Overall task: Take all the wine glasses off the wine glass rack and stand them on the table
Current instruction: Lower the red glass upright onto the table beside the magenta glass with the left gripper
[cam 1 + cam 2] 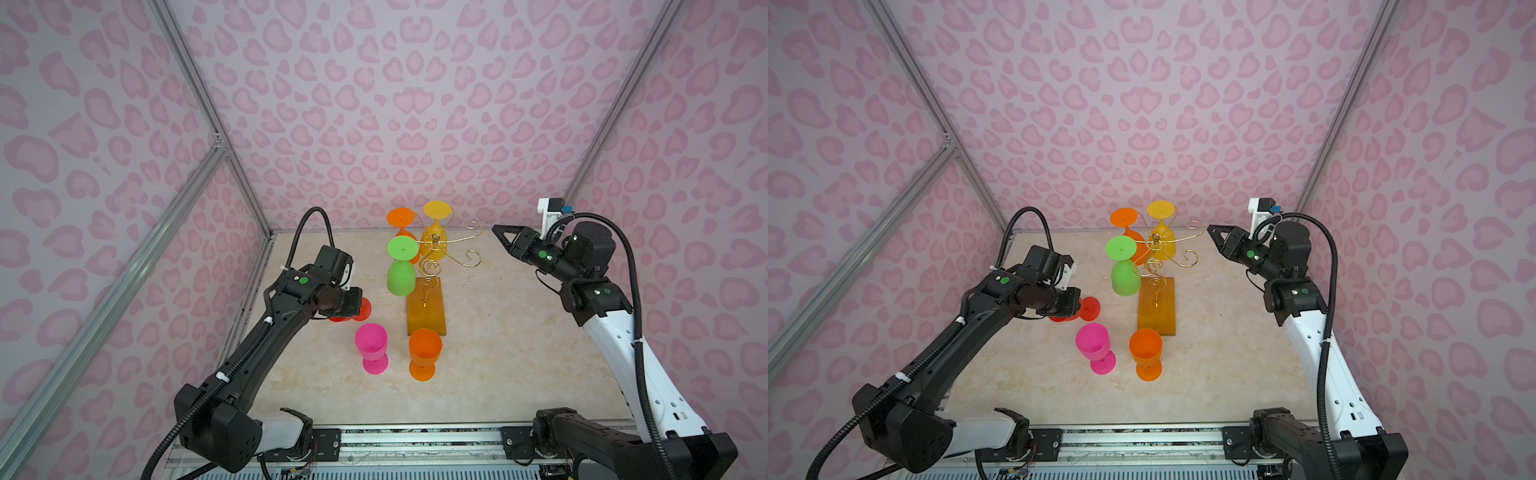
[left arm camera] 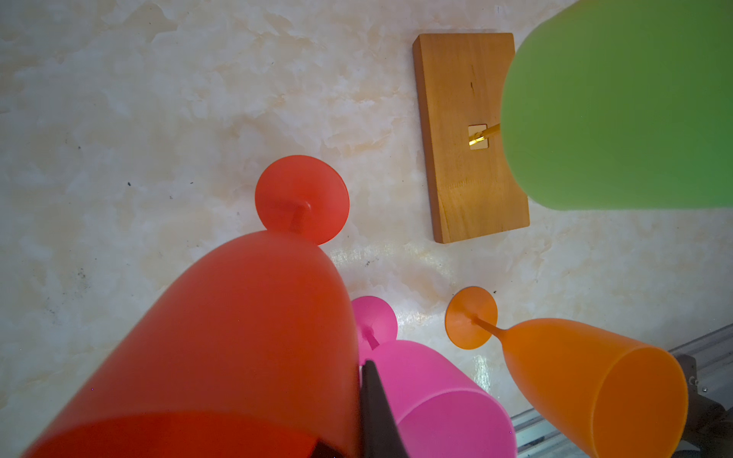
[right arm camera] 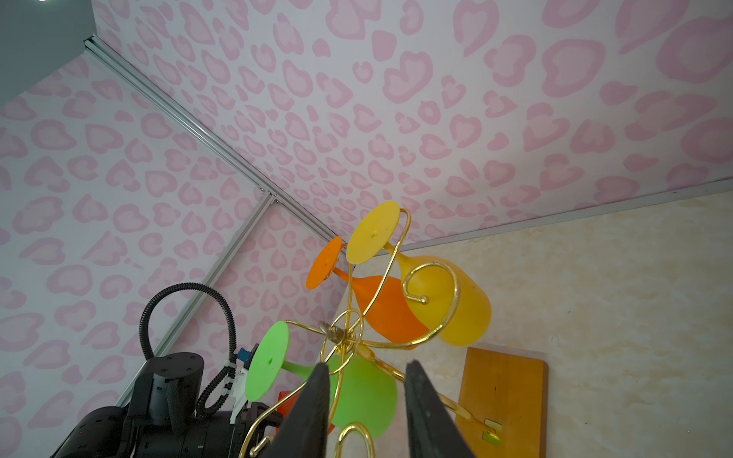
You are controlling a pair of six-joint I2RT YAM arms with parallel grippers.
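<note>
Red wine glass [image 2: 246, 325], already off the rack [image 1: 428, 311], hangs low over the table [image 1: 519, 353] to the rack's left, tilted, with the left claw [image 2: 355, 432] clamped on its bowl. To finish well, I would level it so the foot lands flat, clear of the pink glass [image 1: 371, 343] just beside, before letting go. The right claw [image 1: 498, 232] hangs apart and empty near the rack's curled arms.

- Red wine glass [image 2: 238, 337]: fills near frame, foot twd tabletop [image 2: 119, 119]; one of the L fingers [image 2: 377, 412] against its bowl.
- Pink glass [image 2: 436, 396], orange glass [image 2: 575, 376]: upright, apart.
- Rack base [image 2: 464, 190]: wood, gold stem; green glass [image 2: 614, 99] overhangs it.
</note>
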